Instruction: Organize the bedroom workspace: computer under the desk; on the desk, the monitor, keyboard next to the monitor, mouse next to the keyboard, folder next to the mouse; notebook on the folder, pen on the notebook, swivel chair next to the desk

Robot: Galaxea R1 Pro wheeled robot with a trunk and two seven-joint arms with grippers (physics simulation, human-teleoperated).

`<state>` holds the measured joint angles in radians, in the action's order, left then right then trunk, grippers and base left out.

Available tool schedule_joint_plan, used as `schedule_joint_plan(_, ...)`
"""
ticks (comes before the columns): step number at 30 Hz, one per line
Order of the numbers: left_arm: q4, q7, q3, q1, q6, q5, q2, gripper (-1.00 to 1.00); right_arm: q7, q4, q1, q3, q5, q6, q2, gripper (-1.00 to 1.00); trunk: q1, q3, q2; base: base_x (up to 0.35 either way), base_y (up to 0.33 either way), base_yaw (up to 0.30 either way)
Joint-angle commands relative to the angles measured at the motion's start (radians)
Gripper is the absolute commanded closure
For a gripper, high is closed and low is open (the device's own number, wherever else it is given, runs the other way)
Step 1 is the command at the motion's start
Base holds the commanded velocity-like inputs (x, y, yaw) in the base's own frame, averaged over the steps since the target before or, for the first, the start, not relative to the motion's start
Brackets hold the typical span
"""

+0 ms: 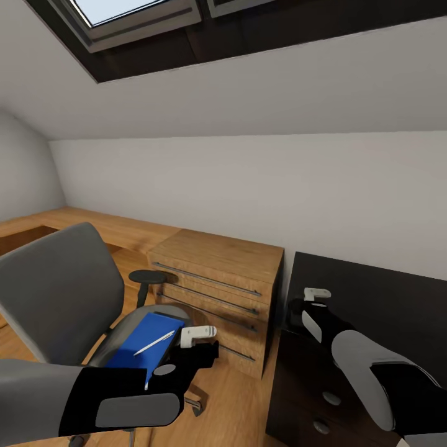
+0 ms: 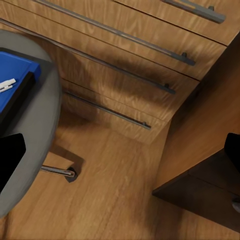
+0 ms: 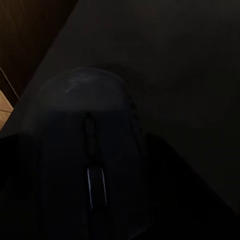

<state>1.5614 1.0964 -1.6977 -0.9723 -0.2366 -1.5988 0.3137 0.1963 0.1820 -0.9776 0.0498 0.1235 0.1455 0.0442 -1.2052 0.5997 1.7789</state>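
Right hand (image 1: 308, 302) grips the mouse (image 3: 87, 155) over the black bench (image 1: 379, 298). Left hand (image 1: 194, 345) hangs released beside the swivel chair (image 1: 59, 292), whose seat holds the blue folder (image 1: 141, 343) and pen (image 1: 154, 342).

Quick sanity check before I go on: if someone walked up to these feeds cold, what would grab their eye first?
Probably the bright blue folder on the grey swivel chair seat, with a white pen lying across it, just ahead of the left gripper. Next, the mouse looming close in the right wrist view, over the black desk. The right gripper grips it.
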Motion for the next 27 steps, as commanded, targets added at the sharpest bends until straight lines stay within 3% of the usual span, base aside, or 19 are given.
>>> schedule_joint_plan(1,0.001,0.000,-0.002,-0.002,-0.009,-0.006,0.000,-1.00,0.005,-0.016,0.000,0.007,0.015,0.009,0.000,1.00,0.000,0.001,0.000,0.000,0.000,0.000)
schedule_joint_plan(13,-0.007,-0.001,-0.002,-0.002,-0.008,-0.010,0.005,-1.00,0.003,0.002,0.000,0.002,0.023,0.017,0.003,1.00,0.046,-0.036,-0.084,0.000,0.000,0.000)
schedule_joint_plan(16,-0.010,-0.001,-0.002,-0.002,-0.007,-0.010,0.005,-1.00,0.003,0.070,0.001,-0.001,0.025,0.084,0.009,1.00,0.057,-0.046,-0.105,0.000,0.000,0.000)
schedule_joint_plan(18,-0.017,-0.003,-0.003,-0.002,-0.006,-0.011,0.003,-1.00,0.003,0.177,0.012,-0.002,0.042,0.179,0.026,1.00,0.065,-0.052,-0.119,0.000,0.000,0.000)
schedule_joint_plan(21,-0.027,-0.005,-0.003,-0.002,-0.006,-0.011,0.001,-1.00,0.006,0.318,0.062,-0.003,0.075,0.257,0.038,1.00,0.077,-0.061,-0.140,0.000,0.000,0.000)
schedule_joint_plan(23,-0.031,-0.004,-0.003,-0.002,-0.006,-0.011,0.001,-1.00,0.021,0.561,0.167,-0.017,0.094,0.400,0.054,1.00,0.084,-0.068,-0.154,0.000,0.000,0.000)
schedule_joint_plan(27,-0.029,-0.004,-0.003,-0.002,-0.006,-0.009,0.001,-1.00,0.074,0.891,0.329,-0.096,0.105,0.585,0.051,1.00,0.100,-0.080,-0.182,0.000,0.000,0.000)
